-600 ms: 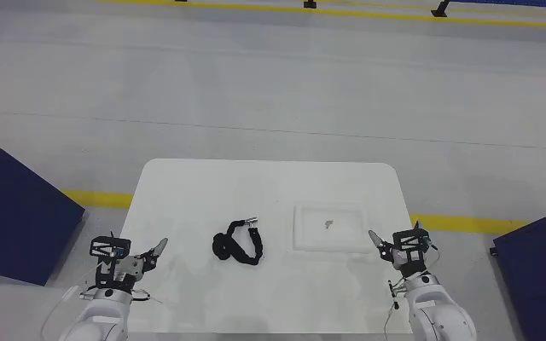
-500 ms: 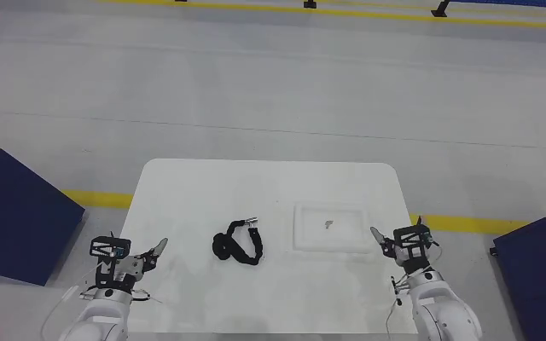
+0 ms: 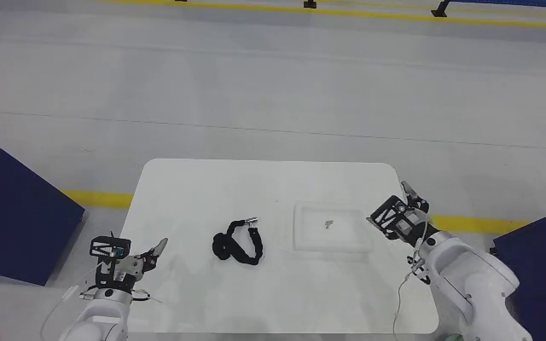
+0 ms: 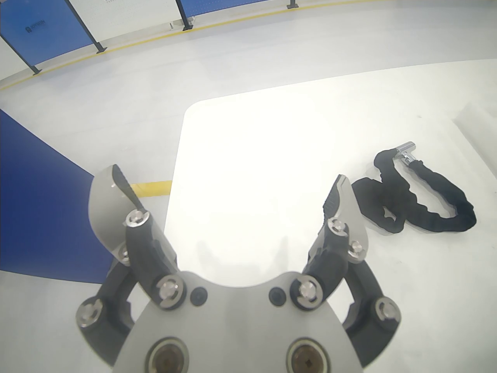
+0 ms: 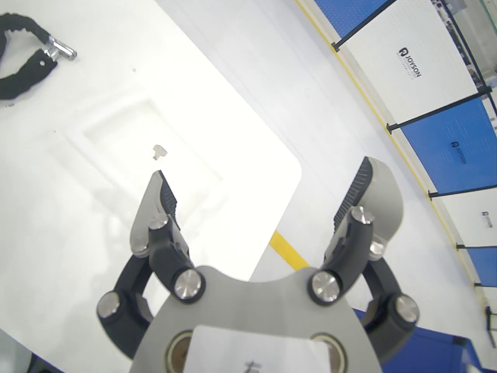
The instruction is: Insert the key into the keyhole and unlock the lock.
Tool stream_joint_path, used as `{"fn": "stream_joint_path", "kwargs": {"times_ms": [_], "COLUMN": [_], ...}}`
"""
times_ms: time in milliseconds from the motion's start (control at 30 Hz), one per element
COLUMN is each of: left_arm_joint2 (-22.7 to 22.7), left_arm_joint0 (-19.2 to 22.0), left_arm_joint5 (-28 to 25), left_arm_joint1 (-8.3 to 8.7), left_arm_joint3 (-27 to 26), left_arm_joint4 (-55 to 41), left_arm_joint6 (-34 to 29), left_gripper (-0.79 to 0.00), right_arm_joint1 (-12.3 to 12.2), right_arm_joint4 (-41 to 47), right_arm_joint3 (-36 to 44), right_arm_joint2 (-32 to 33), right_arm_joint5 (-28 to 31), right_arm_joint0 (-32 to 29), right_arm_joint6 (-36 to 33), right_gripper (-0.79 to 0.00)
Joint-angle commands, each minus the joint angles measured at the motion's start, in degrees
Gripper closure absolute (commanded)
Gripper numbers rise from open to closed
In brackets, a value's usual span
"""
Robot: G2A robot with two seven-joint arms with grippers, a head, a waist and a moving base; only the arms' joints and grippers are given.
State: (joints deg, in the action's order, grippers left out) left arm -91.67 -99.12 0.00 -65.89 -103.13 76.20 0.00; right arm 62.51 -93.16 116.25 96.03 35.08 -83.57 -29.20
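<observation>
Key (image 5: 159, 152) in tray (image 3: 350, 236), right of lock (image 3: 222, 247) on tabletop (image 3: 188, 196). L end effector (image 4: 227, 174) near-left, R end effector (image 5: 262, 168) by tray's right; both spread apart, empty.

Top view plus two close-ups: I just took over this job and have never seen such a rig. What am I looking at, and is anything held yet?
The wide picture looks down from a camera on the robot, above its arms, onto a white table. The other two pictures come from cameras on the wrists, each looking out past its own two-fingered gripper. The left gripper is at the table's near left edge and the right gripper is at its right edge. Both are open and hold nothing. On the table lies a black sleeved chain lock with its metal end showing. Beside it is a shallow white tray with the small key lying in it.
</observation>
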Motion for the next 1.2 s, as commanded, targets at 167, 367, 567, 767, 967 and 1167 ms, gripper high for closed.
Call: {"fn": "stream_joint_path", "kwargs": {"times_ms": [167,367,567,767,967,1167], "left_arm_joint2": [0.0,0.0,0.0,0.0,0.0,0.0], "left_arm_joint0": [0.0,0.0,0.0,0.0,0.0,0.0], "left_arm_joint5": [0.0,0.0,0.0,0.0,0.0,0.0], "left_arm_joint1": [0.0,0.0,0.0,0.0,0.0,0.0], "left_arm_joint3": [0.0,0.0,0.0,0.0,0.0,0.0], "left_arm_joint4": [0.0,0.0,0.0,0.0,0.0,0.0], "left_arm_joint6": [0.0,0.0,0.0,0.0,0.0,0.0], "left_gripper": [-0.785,-0.785,-0.785,-0.785,-0.785,-0.785], "right_arm_joint1": [-0.5,-0.2,-1.0,-1.1,-0.1,1.3], "right_arm_joint4": [1.2,7.8,11.9,16.0,18.6,18.2], "right_arm_joint3": [-4.1,-12.8,-24.0,-33.2,-41.0,-47.8], "right_arm_joint2": [-6.8,-15.1,-25.9,-35.7,-42.8,-47.3], "right_arm_joint5": [13.2,20.4,19.4,16.5,15.2,14.3], "right_arm_joint0": [12.3,22.1,31.1,38.5,43.2,45.3], "right_arm_joint6": [-11.7,-19.6,-20.6,-23.5,-24.8,-23.4], "right_gripper": [-0.785,-0.785,-0.785,-0.785,-0.785,-0.785]}}
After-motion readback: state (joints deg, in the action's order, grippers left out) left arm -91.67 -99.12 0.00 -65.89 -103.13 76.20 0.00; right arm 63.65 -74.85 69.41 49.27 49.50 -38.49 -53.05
